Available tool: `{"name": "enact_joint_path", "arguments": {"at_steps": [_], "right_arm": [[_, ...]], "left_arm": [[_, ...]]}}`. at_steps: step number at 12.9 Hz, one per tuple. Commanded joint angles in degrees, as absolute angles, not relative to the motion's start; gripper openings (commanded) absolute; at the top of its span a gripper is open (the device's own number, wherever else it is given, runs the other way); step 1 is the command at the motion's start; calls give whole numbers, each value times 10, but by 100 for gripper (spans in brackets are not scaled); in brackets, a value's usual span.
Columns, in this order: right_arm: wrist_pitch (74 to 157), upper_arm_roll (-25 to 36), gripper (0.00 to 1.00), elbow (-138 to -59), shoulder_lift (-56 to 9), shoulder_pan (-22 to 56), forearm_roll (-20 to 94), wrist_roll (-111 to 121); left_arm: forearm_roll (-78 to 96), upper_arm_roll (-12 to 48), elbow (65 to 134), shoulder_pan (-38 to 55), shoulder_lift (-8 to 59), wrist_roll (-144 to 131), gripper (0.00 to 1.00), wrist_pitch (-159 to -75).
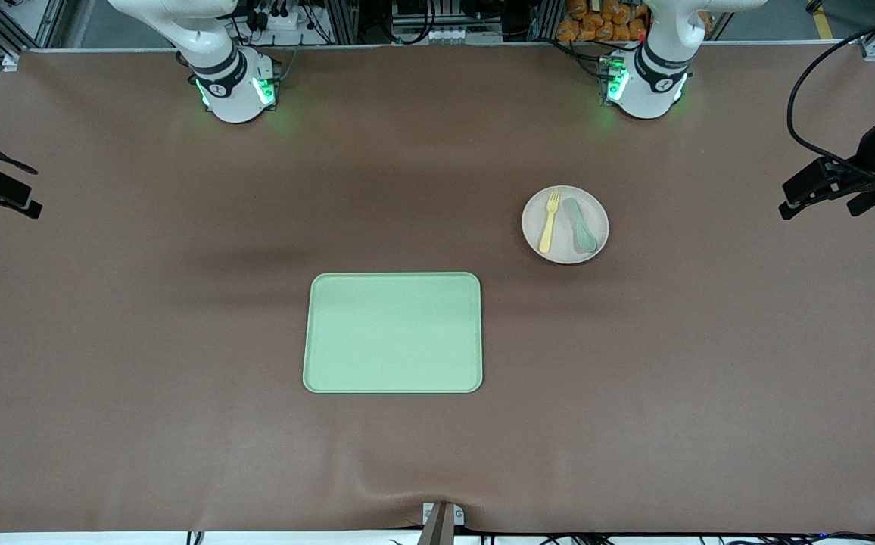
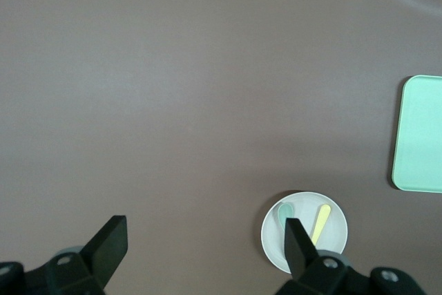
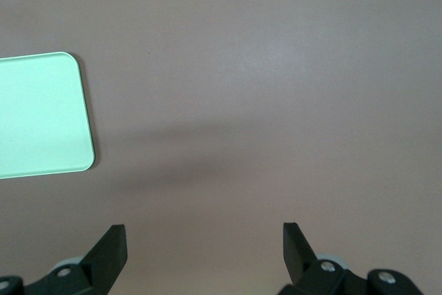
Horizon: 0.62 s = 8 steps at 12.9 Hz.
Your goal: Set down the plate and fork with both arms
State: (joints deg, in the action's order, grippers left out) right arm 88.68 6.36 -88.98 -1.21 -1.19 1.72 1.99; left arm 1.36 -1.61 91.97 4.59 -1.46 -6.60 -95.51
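One plate, one fork, one spoon and one tray lay on my brown table. The pale round plate sat toward my left arm's end of the table, farther from the front camera than the tray and well apart from it. It carried the yellow fork and the muted-green spoon side by side, the fork on the side toward the tray, its tines pointing toward my bases. The light-green rectangular tray lay flat near the table's middle with nothing on it.

My two arms both waited high. My left hand hung with its two fingers spread wide and gripping nothing, over bare table just beside the plate, one fingertip overlapping the plate's rim in its wrist view. My right hand hung likewise, fingers apart and holding nothing, over bare table well away from the tray. Nothing stood between either hand and the plate.
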Motion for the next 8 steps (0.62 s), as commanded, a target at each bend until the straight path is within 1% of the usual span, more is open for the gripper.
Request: {"name": "enact_joint_path", "arguments": {"at_steps": [1,4,8], "right_arm": [[895,61,100,-909,5,-11,9,23],[893,61,100,-904,4,-11,9,22],[889,61,100,-901,5,-12,10,20]], "left_arm": [[14,-15,918,47,-15,-55,100,-947],[14,-15,923,43,-13,-54,100,-947],[14,-14,928,44,8,-53,100,-935]]}}
